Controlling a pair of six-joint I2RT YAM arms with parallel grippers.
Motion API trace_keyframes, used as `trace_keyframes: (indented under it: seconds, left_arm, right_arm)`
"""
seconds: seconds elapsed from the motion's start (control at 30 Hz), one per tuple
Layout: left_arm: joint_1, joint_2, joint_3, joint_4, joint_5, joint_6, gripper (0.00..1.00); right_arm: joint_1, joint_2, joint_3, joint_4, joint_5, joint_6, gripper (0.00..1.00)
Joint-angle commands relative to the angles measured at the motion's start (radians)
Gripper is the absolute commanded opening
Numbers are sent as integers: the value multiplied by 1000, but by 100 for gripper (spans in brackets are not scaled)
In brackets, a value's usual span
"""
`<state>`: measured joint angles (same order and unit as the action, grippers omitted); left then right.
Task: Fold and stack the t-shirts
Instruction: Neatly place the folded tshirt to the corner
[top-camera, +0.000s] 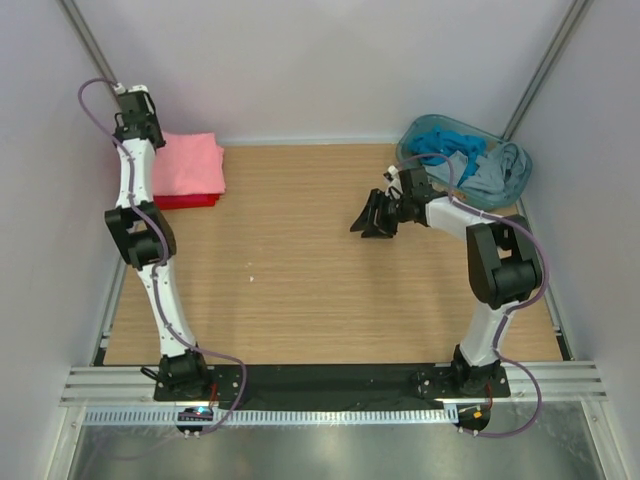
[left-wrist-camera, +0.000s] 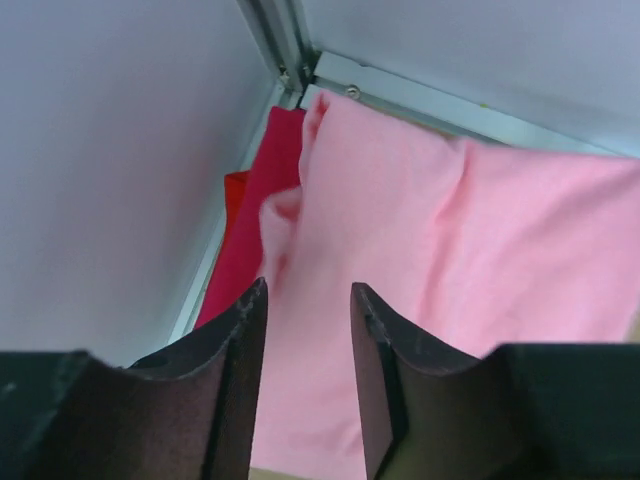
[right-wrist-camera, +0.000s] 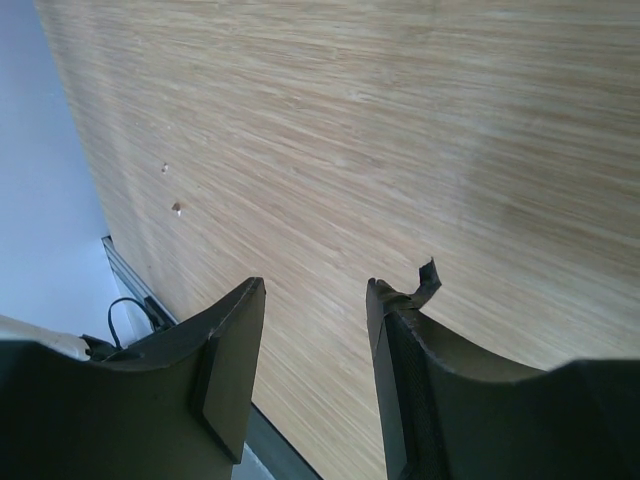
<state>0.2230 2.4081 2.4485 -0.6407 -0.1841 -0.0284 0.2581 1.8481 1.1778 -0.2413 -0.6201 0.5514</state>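
No writing, brand, number or sign could be read in any of the three views.
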Motion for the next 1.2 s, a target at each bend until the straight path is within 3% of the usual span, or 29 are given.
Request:
trace_keyframes:
  seconds: [0.0, 0.2, 0.43, 0.53, 0.63, 0.7, 0.77, 0.9, 1.0, 1.17]
  left_arm:
    - [36, 74, 23, 151, -12, -36, 42]
    - [16, 28, 21, 174, -64, -71, 55]
    - [-102, -179, -218, 121, -66, -79, 58]
    - [-132, -201, -275, 54, 12, -160, 57]
    - [-171, -213, -276, -52, 177, -237, 54]
    - [-206, -262, -354, -62, 370, -293, 54]
    - [-301, -320, -437, -14, 432, -353, 50]
    - [-494, -473, -606, 10, 407, -372, 50]
    - [-635, -584, -721, 18, 388, -410, 50]
    - [-773, -812, -911, 48, 322, -522, 51]
  right_arm:
    - [4, 36, 46, -41, 3, -34, 52]
    - [9, 59, 74, -76, 7, -42, 52]
    - [32, 51, 146, -116, 8, -19, 52]
    - [36, 34, 151, -121, 2, -10, 52]
    - [38, 4, 172, -174, 20, 1, 52]
    - [38, -27, 184, -234, 107, 33, 52]
    - [36, -93, 171, -340, 210, 85, 54]
    - [41, -232, 91, -395, 163, 140, 59]
    - [40, -380, 75, -492, 201, 95, 63]
    - [43, -561, 108, -676, 295, 42, 89]
